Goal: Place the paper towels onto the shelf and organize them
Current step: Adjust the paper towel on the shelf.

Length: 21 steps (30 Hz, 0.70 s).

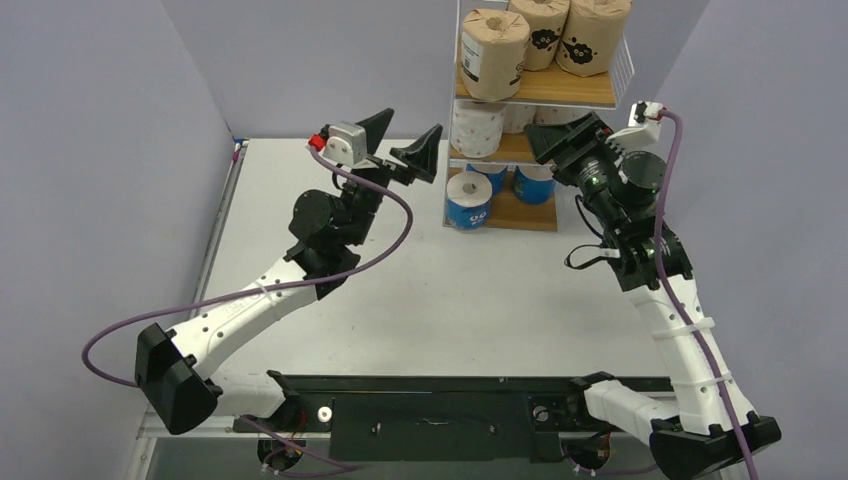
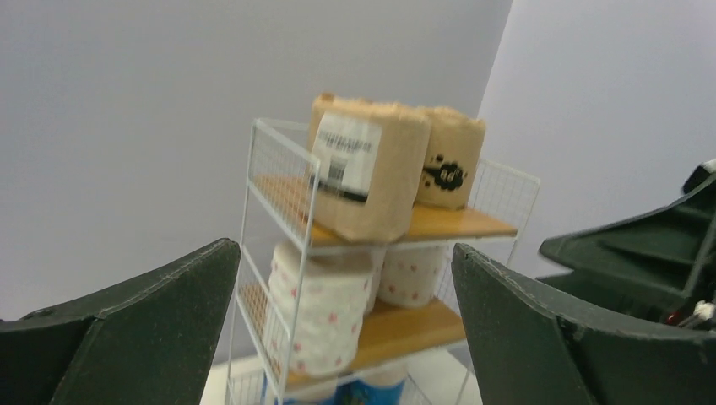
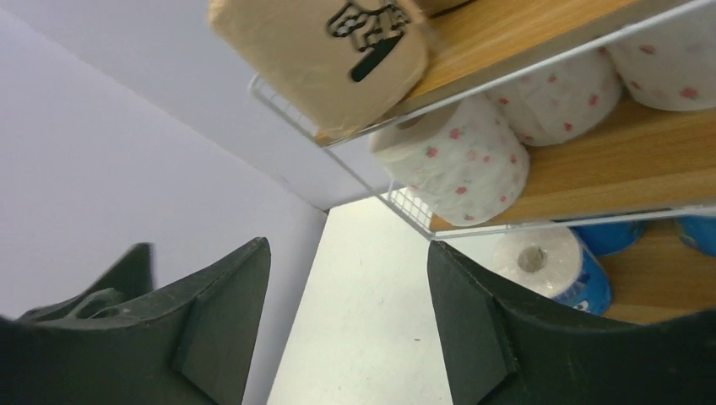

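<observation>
**Operator:** Where are my claws?

**Spotter:** Your left claw [image 2: 344, 247] is spread wide and empty, just left of the tall white-wire shelf with light wooden boards [image 1: 560, 92]. Your right claw [image 3: 346, 247] is parted too, with nothing between the fingers. It sits close to the shelf's front at the middle tier, and I cannot tell whether it touches.

**Operator:** And the rolls?

**Spotter:** All are on the shelf: brown wrapped rolls with a black mark [image 1: 493, 52] on top, white rolls with pinkish dots [image 1: 476, 128] in the middle, and blue-and-white rolls [image 1: 468, 200] at the bottom.

**Operator:** What's the risk?

**Spotter:** The front brown roll stands right at the top tier's corner. If you swing your right claw out carelessly, it could catch the wire, rock the shelf and tip that roll off.
</observation>
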Motion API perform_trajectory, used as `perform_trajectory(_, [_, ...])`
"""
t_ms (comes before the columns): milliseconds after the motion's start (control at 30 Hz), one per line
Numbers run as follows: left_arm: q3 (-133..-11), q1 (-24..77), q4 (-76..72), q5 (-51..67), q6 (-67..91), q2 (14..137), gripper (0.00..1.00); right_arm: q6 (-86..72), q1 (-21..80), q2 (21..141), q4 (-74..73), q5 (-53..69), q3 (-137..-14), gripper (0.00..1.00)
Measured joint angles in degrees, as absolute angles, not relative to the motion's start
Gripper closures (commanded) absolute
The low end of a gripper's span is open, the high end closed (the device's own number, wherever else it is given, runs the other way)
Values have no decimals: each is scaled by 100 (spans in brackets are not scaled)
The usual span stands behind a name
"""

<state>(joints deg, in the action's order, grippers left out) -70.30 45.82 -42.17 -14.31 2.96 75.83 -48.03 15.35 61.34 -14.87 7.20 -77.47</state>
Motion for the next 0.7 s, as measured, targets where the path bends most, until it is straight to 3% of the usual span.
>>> perform_trajectory(200, [-5579,4591,-3483,-2025,1555,6836,4,-4191,2106,5575,-19,467,-6744,56])
perform_trajectory(267, [-5214,4593,-3124,-2115,1837,6523,4,-3999,2110,5566,189,403,-6755,73])
perform_trajectory(400, [-4519,4598,-2274,-2307,2311,5507,4,-3739,2108,5942,294,381,-7212,89])
perform_trajectory(533, [-3988,4598,-1627,-2493,2571,4303,4,-3684,2104,6528,401,523,-7596,99])
perform_trajectory(700, [-3238,4598,-742,-2744,2987,2790,4,-3712,2106,7338,412,825,-8012,100])
